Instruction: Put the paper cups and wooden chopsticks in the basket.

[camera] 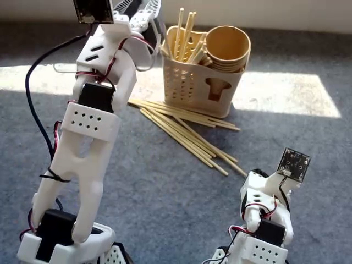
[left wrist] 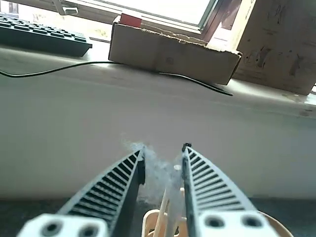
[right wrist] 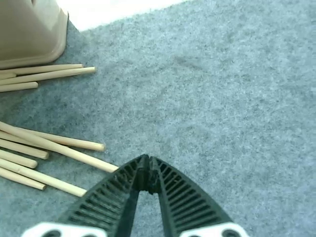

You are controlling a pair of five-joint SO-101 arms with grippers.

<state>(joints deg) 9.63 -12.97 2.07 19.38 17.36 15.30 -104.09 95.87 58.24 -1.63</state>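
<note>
I am looking down over a grey carpeted table top [camera: 165, 192] with a band of sunlight across the upper part of the frame. A cream plastic basket with perforated walls [camera: 201, 88] stands upright in the upper centre. A stack of tan paper cups [camera: 226, 47] sits inside it on its right side, leaning slightly. A cluster of pale wooden chopsticks [camera: 184, 33] stands in its left side, with the tips poking above the rim. A loose spread of more wooden chopsticks [camera: 187, 132] lies flat on the carpet just in front of the basket, fanning towards the lower right. The left arm, white with red and black wires, rises along the left side of the frame. The left gripper [camera: 144, 14] is at the top edge, just left of the basket. In its wrist camera the left gripper [left wrist: 163, 148] has its black ridged fingers spread apart. The basket rim [left wrist: 149, 218] and some chopstick tips are beneath them. Beyond are a white ledge, a brown cardboard box [left wrist: 173, 54], a black cable and a dark keyboard [left wrist: 39, 37]. The right arm sits low in the lower right corner. The right gripper [right wrist: 148, 165] has its fingers pressed together with nothing between them, over bare carpet near the ends of the loose chopsticks [right wrist: 49, 143].
</note>
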